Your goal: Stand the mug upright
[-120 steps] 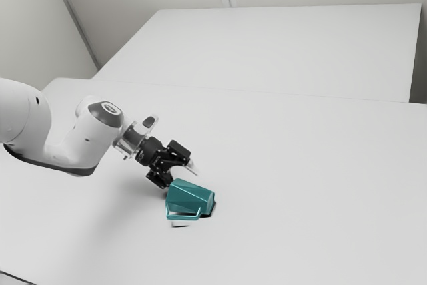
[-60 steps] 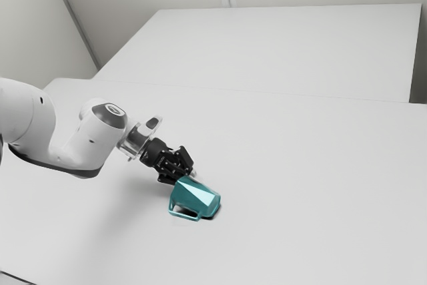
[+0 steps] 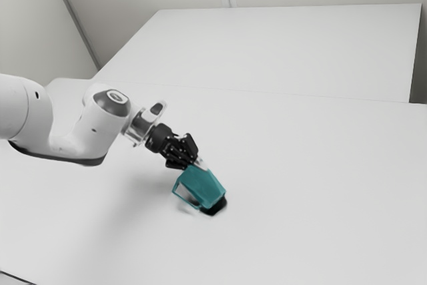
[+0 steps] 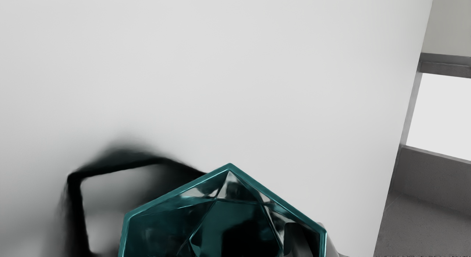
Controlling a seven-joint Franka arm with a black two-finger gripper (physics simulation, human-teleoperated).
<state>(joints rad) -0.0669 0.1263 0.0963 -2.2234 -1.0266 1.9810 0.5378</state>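
mug [image 3: 205, 190] tilted below gripper [image 3: 199, 164], mouth toward it | wall pinched between fingers [image 4: 298, 240], one inside

Mug [image 3: 203, 185]: teal, unpatterned; rim [image 4: 276, 197] brighter teal. Gripper [image 3: 199, 163] at mug: black. Arm [image 3: 87, 131], farther from mug: white with grey patches. Tabletop [image 3: 300, 165] below mug: plain pale grey. Shadow [image 3: 215, 208] under mug: black.

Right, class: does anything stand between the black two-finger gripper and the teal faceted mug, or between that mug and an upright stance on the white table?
Nothing visible does. The gripper is shut on the mug, one finger inside and one outside, and I see no obstacle between the tilted mug and the table.
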